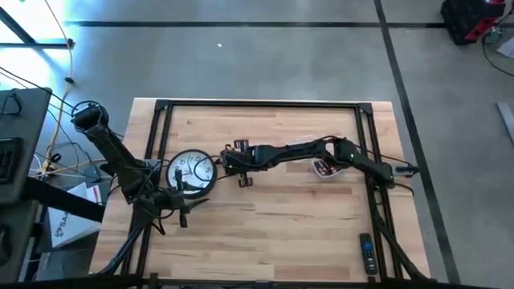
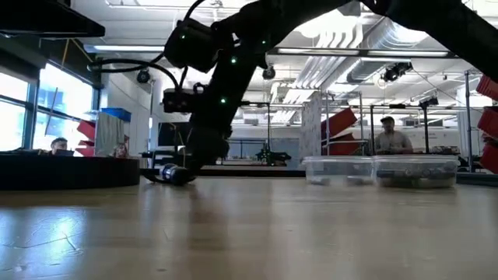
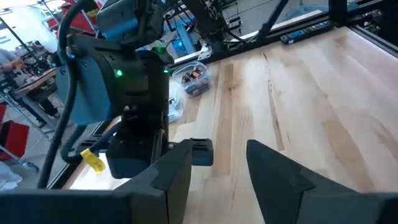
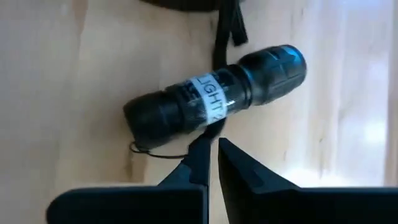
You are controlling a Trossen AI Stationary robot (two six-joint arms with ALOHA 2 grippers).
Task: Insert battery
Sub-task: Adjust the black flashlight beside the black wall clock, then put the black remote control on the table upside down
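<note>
The flashlight lies on its side on the table just ahead of my right claw, whose tips are nearly closed on nothing, almost touching its barrel by the white label. I'd open the fingers before descending, then straddle the barrel squarely so it can't roll. I see no battery in hand. My left claw waits by the clock, fingers apart, empty.
</note>
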